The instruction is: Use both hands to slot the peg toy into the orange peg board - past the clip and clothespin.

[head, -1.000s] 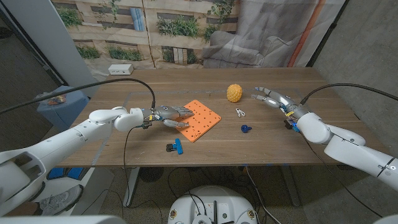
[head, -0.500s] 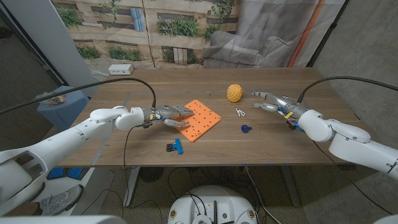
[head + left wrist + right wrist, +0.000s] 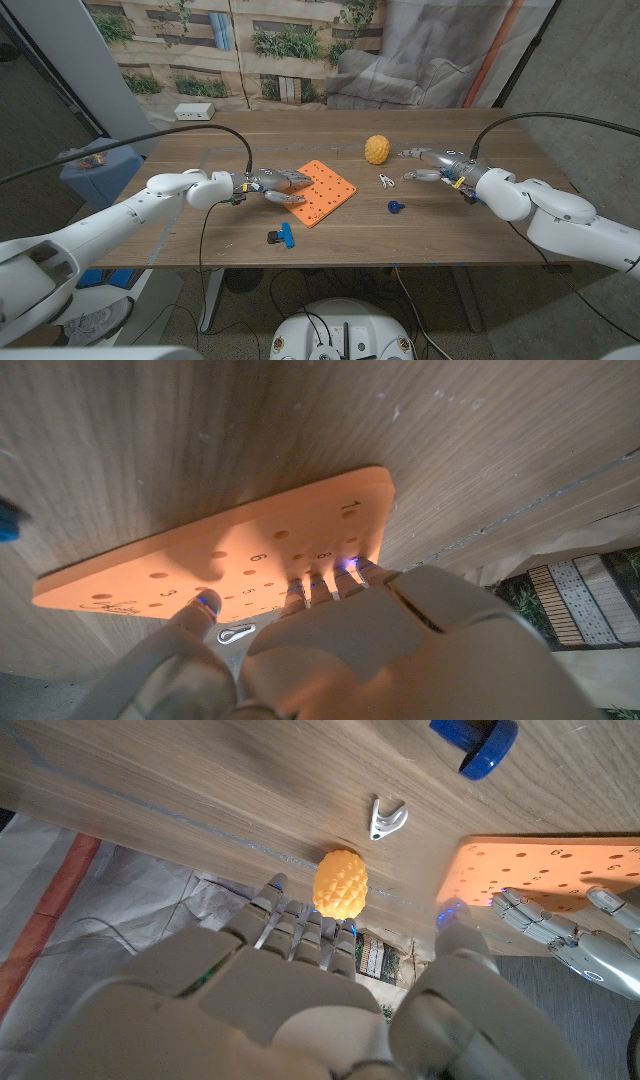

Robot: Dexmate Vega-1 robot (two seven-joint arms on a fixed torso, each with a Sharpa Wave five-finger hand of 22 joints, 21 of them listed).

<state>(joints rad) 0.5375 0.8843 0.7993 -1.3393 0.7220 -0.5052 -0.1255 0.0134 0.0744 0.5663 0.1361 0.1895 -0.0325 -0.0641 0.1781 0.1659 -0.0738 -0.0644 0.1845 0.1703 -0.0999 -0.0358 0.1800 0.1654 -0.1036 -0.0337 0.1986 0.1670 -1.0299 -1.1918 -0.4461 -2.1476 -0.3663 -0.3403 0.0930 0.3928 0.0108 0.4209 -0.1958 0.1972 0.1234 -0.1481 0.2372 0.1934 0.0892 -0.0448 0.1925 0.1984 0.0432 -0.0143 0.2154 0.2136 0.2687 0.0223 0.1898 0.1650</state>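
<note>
Bracing the orange peg board [image 3: 322,191] mid-tabletop [image 3: 200,235], left hand [image 3: 275,185] presses fingers on its edge.
Right hand [image 3: 432,164], open and empty, has swung inward from the right edge toward the white clip [image 3: 386,181]; the blue peg toy [image 3: 396,207] lies ungrasped nearer the front edge.

A yellow ball [image 3: 376,149] is sitting toward the table's [image 3: 200,240] far edge, and a white box [image 3: 192,112] is lying at its far left corner.
</note>
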